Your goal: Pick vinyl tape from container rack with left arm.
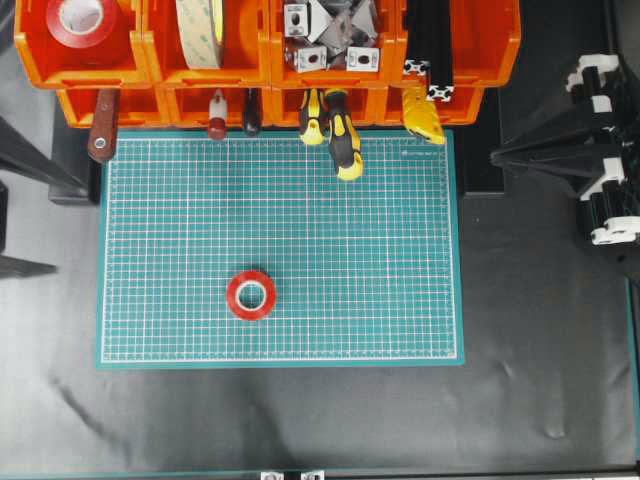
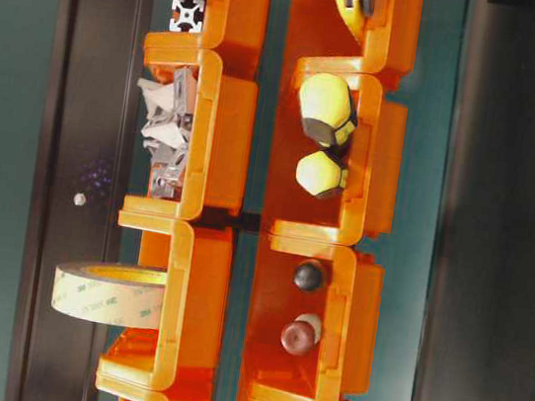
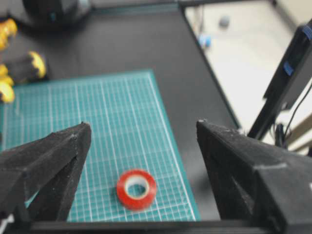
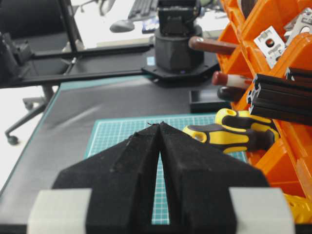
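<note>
Black left gripper (image 3: 141,141) jaws stand wide apart, empty, above the table. Red tape (image 1: 251,294) lies flat on the mat, well apart from the rack (image 1: 260,60). Right gripper (image 4: 160,127) jaws are closed, empty.

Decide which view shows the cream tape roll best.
Table-level view: the cream tape roll shows side-on, unobstructed, jutting from its bin. Overhead shows only its edge. Neither wrist view shows it.
</note>
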Motion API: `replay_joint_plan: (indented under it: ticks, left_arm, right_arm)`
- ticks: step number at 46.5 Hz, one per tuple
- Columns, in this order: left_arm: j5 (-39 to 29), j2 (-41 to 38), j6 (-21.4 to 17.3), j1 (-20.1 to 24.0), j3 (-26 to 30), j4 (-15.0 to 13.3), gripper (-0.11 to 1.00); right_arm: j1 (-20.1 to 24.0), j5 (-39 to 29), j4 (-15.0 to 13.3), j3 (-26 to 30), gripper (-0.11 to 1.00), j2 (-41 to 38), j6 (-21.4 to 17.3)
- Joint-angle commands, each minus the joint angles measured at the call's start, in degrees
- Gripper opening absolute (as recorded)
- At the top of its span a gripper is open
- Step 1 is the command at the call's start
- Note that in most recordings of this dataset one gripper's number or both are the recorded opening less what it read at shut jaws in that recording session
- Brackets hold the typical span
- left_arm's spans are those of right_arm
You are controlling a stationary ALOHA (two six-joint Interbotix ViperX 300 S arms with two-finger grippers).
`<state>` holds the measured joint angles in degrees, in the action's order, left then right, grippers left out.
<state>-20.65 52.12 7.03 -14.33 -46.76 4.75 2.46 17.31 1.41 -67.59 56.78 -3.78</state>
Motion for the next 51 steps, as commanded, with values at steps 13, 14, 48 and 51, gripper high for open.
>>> replay_joint_plan:
  ticks: [13, 14, 48, 51]
  left_arm:
    - [0.88, 7.65, 0.09, 0.44, -3.08, -0.09, 0.84]
    - [0.88, 7.65, 0.09, 0.44, -3.16, 0.0, 0.84]
    - [1.23, 7.91, 0.0, 0.44, -3.52, -0.09, 0.84]
    - [1.41, 7.91, 0.0, 0.44, -3.6, -0.09, 0.84]
  right_arm:
    - [0.0, 0.44, 0.09, 1.41, 0.01, -0.26, -0.09]
    - [0.0, 0.44, 0.09, 1.41, 0.01, -0.26, -0.18]
    - [0.0, 0.44, 0.09, 1.41, 0.01, -0.26, -0.18]
    - [0.0, 0.44, 0.09, 1.41, 0.01, -0.26, -0.18]
